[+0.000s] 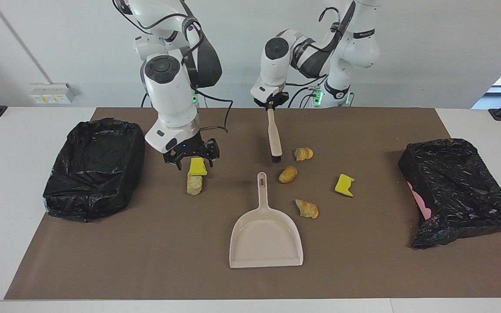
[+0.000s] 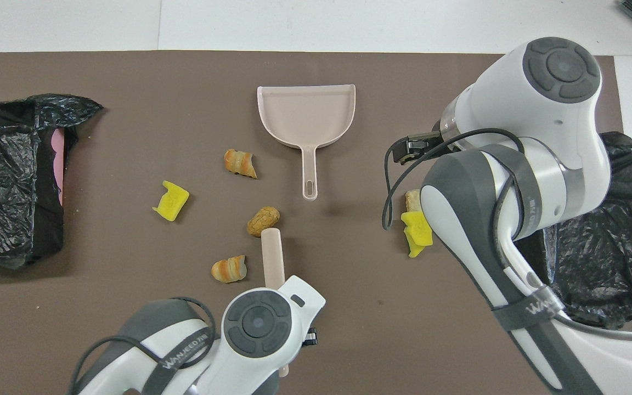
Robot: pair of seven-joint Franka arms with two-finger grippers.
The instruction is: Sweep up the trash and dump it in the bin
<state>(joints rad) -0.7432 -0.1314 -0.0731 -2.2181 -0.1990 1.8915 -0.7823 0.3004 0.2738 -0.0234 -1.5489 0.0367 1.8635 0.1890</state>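
Brush [image 1: 274, 134] hangs clenched in my left gripper [image 1: 270, 103], bristles down beside 2 bread scraps [image 1: 288, 174] near the dustpan [image 1: 265, 234] handle. My right gripper [image 1: 192, 157] hovers, jaws released, over a yellow sponge [image 1: 198, 166] lying on another scrap [image 1: 195, 184], beside the bin [image 1: 94, 167] at its end.

Two white robot arms with rounded glossy shells, dark grey joint bands and round grey end caps ringed with curved button-like segments. Black cables loop loosely along both arms. Grey lettering runs down one grey link of each arm in the overhead view. The right claw [image 1: 192, 159] is black, under a white wrist collar showing a small dark oval mark; the left claw [image 1: 270, 101] is black too. Green lights glow at both bases.
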